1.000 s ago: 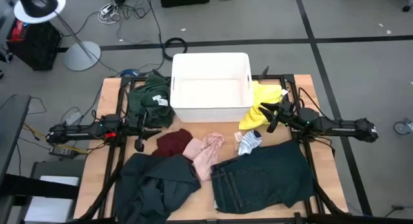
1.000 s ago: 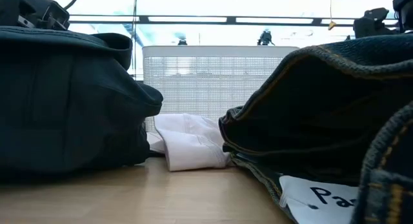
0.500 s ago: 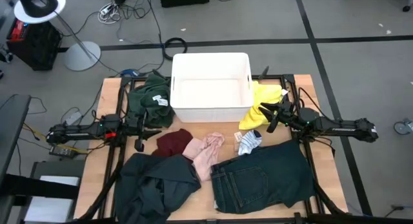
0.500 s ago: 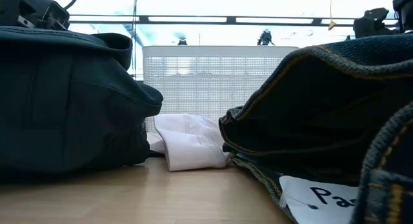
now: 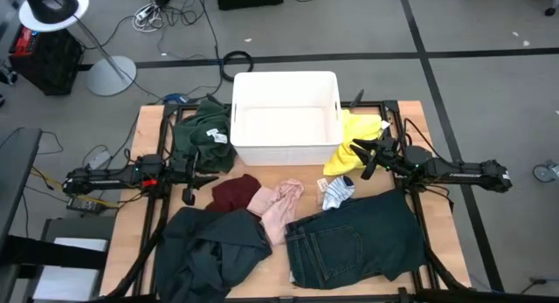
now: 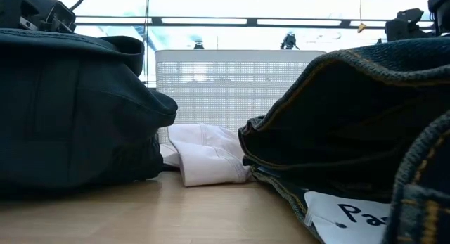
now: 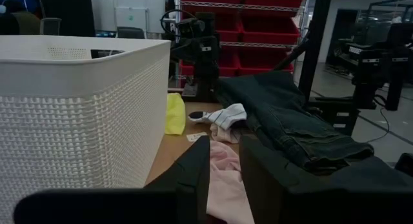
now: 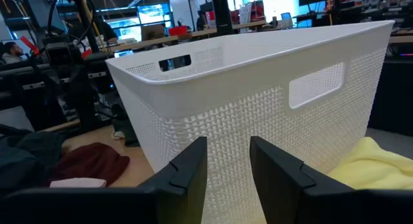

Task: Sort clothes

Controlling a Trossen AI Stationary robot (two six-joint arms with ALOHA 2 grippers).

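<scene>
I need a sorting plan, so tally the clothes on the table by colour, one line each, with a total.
Dark blue: 1, the jeans
Dark grey-green: 1, the jacket
Green: 1, the top
Maroon: 1, the maroon piece
Pink: 1, the pink piece
Yellow: 1, the yellow piece
Pale: 1, the sock bundle
Total: 7
</scene>
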